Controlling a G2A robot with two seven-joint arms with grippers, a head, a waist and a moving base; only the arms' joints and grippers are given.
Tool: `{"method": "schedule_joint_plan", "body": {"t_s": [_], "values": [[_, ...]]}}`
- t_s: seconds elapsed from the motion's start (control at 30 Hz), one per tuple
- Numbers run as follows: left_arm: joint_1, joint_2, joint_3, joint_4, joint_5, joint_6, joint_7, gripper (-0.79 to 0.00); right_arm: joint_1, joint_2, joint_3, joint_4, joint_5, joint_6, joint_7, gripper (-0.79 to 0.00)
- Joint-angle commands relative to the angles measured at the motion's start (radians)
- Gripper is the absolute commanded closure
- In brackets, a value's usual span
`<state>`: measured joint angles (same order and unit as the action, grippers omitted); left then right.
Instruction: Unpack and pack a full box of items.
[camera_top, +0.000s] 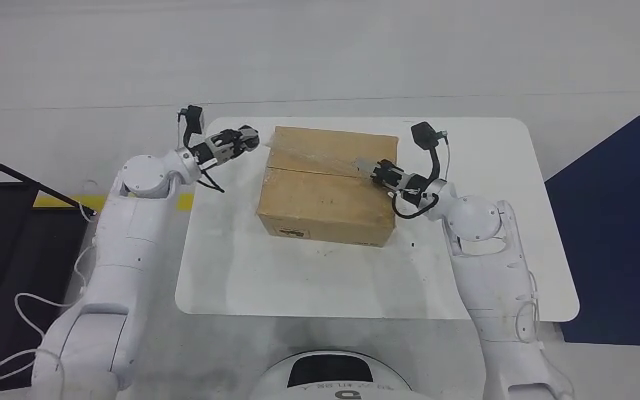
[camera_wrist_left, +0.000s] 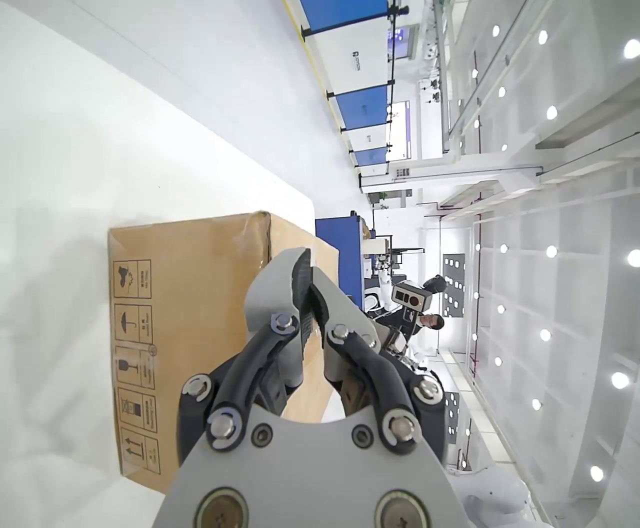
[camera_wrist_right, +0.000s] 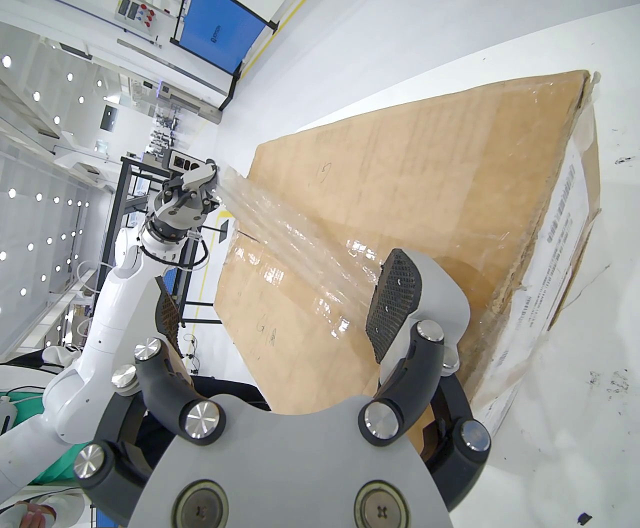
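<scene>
The box (camera_top: 325, 190) sits closed at the centre of the top view, on the table (camera_top: 480, 270). At its upper left corner the left gripper (camera_top: 246, 139) pinches the end of the tape (camera_wrist_right: 300, 245), which is partly lifted off the seam. The right gripper (camera_top: 375, 172), spread and empty, is at the box's right edge. I judge the unpacking barely begun: the flaps are unopened and nothing is out.

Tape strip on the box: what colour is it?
Transparent and glossy: the tape strip shows against the brown cardboard box, clearest in the right wrist view.
</scene>
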<state>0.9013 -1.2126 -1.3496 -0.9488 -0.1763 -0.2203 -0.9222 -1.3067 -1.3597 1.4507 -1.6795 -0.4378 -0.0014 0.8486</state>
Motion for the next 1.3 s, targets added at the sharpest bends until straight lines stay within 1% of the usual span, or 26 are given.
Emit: {"method": "schedule_joint_plan", "body": {"t_s": [0.0,0.1,0.2,0.33,0.53,0.67,0.83,0.93,1.13,1.27], "values": [[0.043,0.007,-0.014,-0.054,0.006,0.012,0.005,0.000,0.000,0.000,0.000,0.000,0.000,0.000,0.000,-0.785],[0.090,0.017,-0.031,-0.115,0.024,0.025,0.010,0.000,0.000,0.000,0.000,0.000,0.000,0.000,0.000,-0.785],[0.123,0.023,-0.044,-0.152,0.034,0.029,0.031,0.000,0.000,0.000,0.000,0.000,0.000,0.000,0.000,-0.785],[0.152,0.029,-0.056,-0.180,0.029,0.043,0.036,0.000,0.000,0.000,0.000,0.000,0.000,0.000,0.000,-0.785],[0.194,0.037,-0.067,-0.216,0.054,0.020,0.063,0.000,0.000,0.000,0.000,0.000,0.000,0.000,0.000,-0.785],[0.206,0.040,-0.061,-0.219,0.076,0.008,0.077,0.000,0.000,0.000,0.000,0.000,0.000,0.000,0.000,-0.785],[0.203,0.041,-0.052,-0.213,0.079,0.007,0.087,0.000,-0.004,0.000,-0.002,-0.003,0.008,-0.006,-0.008,-0.785],[0.200,0.042,-0.048,-0.213,0.079,0.006,0.090,0.000,-0.017,0.002,0.004,-0.016,0.066,-0.034,-0.007,-0.785],[0.200,0.044,-0.038,-0.217,0.088,-0.001,0.098,0.000,-0.036,0.011,0.043,-0.024,0.177,-0.057,-0.002,-0.785],[0.209,0.047,-0.036,-0.230,0.096,-0.018,0.107,0.000,-0.046,0.017,0.054,-0.032,0.201,-0.060,-0.008,-0.785]]}}
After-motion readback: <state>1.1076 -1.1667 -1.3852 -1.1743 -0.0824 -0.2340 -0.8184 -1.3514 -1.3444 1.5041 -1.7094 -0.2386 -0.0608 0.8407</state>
